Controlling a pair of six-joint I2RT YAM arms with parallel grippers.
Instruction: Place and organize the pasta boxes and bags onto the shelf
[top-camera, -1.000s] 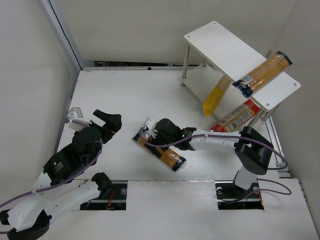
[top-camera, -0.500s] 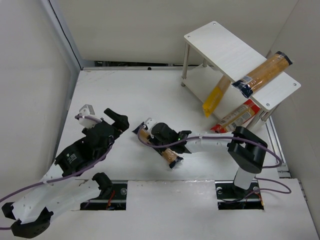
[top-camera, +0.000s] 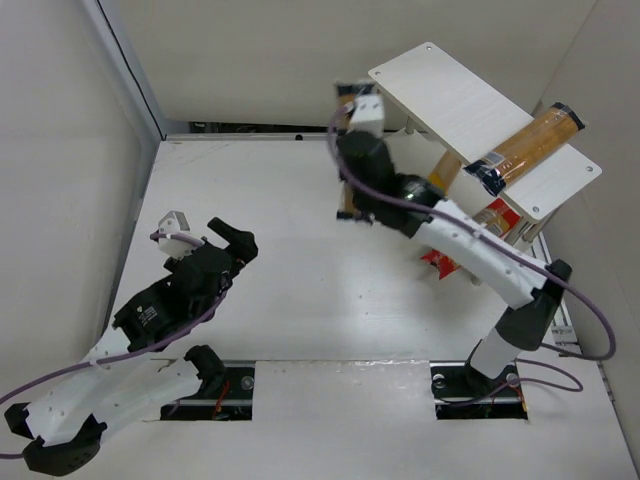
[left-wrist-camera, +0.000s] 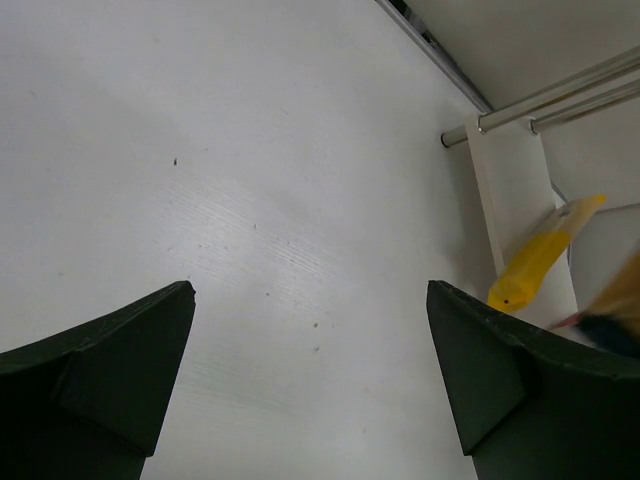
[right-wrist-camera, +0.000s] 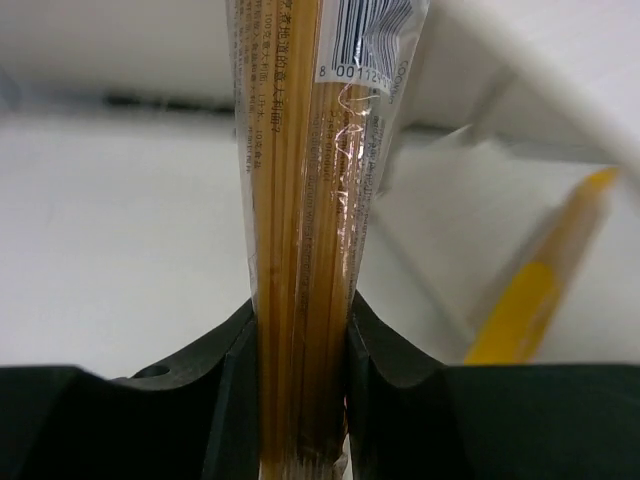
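We see our left gripper (top-camera: 228, 245) nearest, black fingers spread wide above the white table (top-camera: 280, 200). Farther out, our right gripper (right-wrist-camera: 300, 340) pinches a long orange-brown spaghetti pack (right-wrist-camera: 300, 150) beside the pale wooden two-tier shelf (top-camera: 450, 95). A second orange pack (top-camera: 525, 148) lies across its top board, and a yellow pack (left-wrist-camera: 535, 265) leans below.

Held orange spaghetti pack (right-wrist-camera: 300, 250) near pale shelf (top-camera: 450, 95)

Your white-shelled, black-jointed left arm (top-camera: 120, 395) and right arm (top-camera: 480, 255) carry looped thin purple cables (top-camera: 608, 335) and matte black wedge fingers (left-wrist-camera: 120, 350).
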